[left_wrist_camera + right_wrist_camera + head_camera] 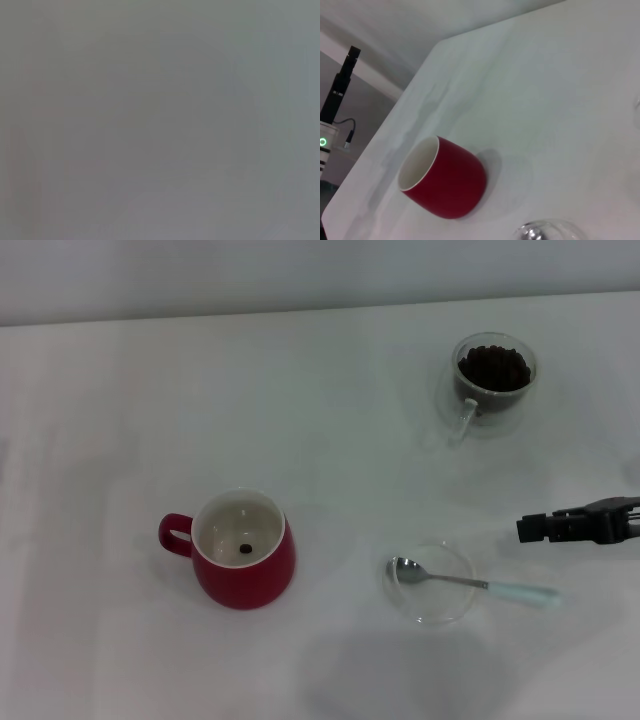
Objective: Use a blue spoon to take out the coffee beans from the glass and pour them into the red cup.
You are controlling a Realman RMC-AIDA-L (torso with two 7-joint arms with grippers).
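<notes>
The red cup (243, 562) stands at the front left with a white inside and one coffee bean (245, 548) on its bottom; it also shows in the right wrist view (445, 182). The glass (493, 380) stands at the back right, holding a heap of coffee beans (493, 367). The blue spoon (470, 583) lies with its metal bowl in a shallow clear dish (445, 612) and its pale blue handle pointing right. My right gripper (530, 528) hovers at the right edge, just above and right of the spoon's handle, holding nothing. My left gripper shows at the left of the right wrist view.
The white table (350, 460) ends at a back edge (300, 310) against a pale wall. In the right wrist view my left arm with its black gripper and a green light shows beyond the table's left edge. The left wrist view shows only flat grey.
</notes>
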